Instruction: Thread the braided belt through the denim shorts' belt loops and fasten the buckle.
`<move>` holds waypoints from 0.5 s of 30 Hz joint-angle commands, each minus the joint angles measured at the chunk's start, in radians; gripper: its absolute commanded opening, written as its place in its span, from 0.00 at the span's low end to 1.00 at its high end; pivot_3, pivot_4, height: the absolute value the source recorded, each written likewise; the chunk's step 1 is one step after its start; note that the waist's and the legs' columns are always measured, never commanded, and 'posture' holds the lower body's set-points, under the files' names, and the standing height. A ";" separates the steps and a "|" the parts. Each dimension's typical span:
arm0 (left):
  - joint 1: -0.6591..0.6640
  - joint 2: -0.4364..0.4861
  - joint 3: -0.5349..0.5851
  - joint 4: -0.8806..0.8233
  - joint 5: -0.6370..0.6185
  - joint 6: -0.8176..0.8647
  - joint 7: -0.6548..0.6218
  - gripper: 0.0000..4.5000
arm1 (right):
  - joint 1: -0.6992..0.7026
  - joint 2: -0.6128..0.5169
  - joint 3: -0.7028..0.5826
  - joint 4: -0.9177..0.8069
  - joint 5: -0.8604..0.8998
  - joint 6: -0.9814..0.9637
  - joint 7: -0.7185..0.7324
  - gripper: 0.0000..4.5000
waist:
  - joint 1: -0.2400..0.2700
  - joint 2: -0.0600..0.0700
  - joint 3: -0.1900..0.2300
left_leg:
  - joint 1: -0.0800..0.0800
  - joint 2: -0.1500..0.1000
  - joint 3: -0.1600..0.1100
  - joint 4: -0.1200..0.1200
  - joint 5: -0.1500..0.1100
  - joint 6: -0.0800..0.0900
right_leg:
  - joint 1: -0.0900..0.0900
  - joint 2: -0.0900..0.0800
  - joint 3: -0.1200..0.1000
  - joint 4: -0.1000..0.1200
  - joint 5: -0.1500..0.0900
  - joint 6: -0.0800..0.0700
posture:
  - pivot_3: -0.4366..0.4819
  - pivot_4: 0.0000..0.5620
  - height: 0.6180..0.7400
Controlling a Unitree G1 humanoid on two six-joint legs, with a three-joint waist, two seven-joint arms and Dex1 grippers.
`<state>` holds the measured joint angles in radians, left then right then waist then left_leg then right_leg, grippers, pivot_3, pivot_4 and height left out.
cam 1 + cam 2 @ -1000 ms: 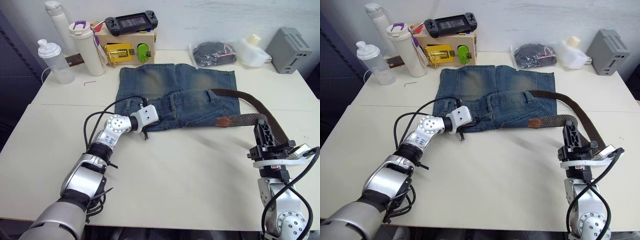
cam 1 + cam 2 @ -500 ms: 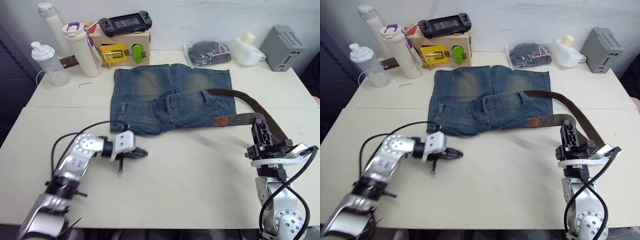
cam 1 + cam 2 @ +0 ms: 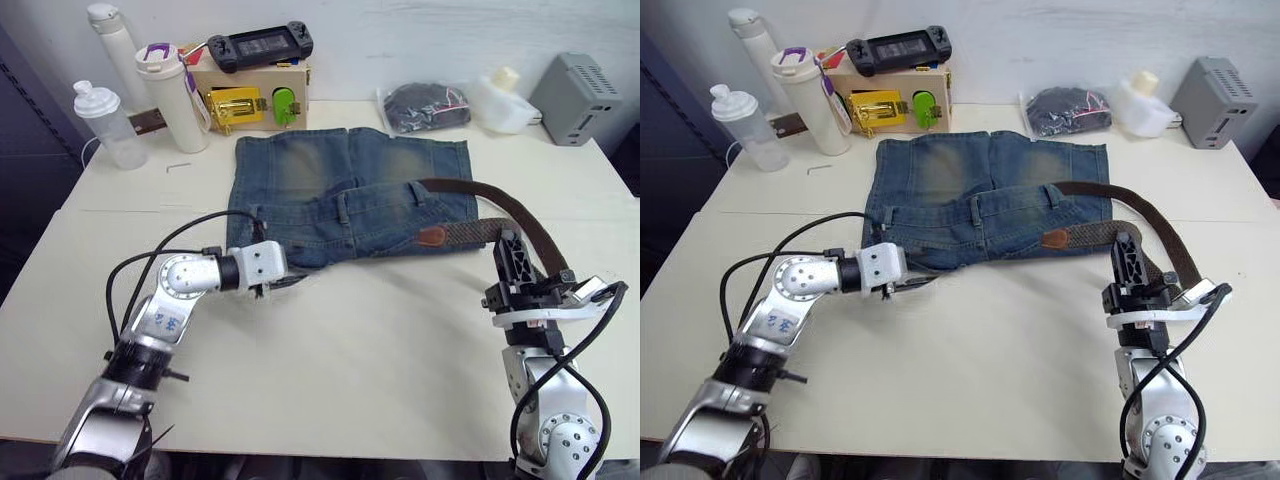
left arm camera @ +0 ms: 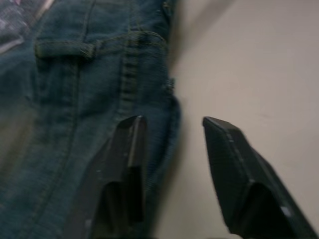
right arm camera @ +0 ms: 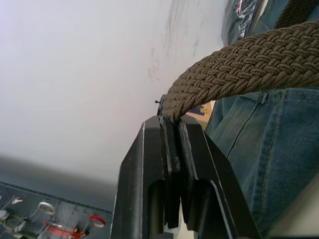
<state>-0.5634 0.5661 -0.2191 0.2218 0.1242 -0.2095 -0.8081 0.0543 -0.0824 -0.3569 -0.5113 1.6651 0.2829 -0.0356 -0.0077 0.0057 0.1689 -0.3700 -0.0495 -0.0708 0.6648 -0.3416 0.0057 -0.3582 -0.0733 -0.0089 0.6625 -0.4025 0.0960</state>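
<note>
Writing is unreadable anywhere; right gripper [image 5: 172, 130] clamps the braided belt [image 5: 249, 64], left gripper [image 4: 172, 130] gapes at the denim shorts [image 3: 350, 190].

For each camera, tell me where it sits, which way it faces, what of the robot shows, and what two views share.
Left eye and right eye views: on the head, facing forward and down over the table; both arms show.
Left wrist view: on the left wrist, facing the denim shorts edge; left gripper, jaws open.
Right wrist view: on the right wrist, facing the wall; right gripper shut on the braided belt.
Shared: both wrist views show the shorts.
</note>
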 commanded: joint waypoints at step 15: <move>-0.186 -0.088 -0.099 0.421 0.159 -0.182 0.132 0.32 | 0.008 0.009 -0.018 -0.084 0.002 -0.042 -0.013 0.00 | 0.004 -0.001 -0.001 | 0.000 -0.003 -0.001 0.000 0.004 0.000 | 0.000 -0.004 -0.001 0.002 0.000 0.000 | 0.48 0.27 1.00</move>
<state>-0.7683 0.4601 -0.3152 0.6344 0.2536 -0.3995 -0.6827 0.0577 -0.0720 -0.3592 -0.5475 1.6614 0.2518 -0.0530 -0.0035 0.0048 0.1677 -0.3700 -0.0530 -0.0723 0.6651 -0.3377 0.0062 -0.3581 -0.0769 -0.0094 0.6647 -0.4023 0.0964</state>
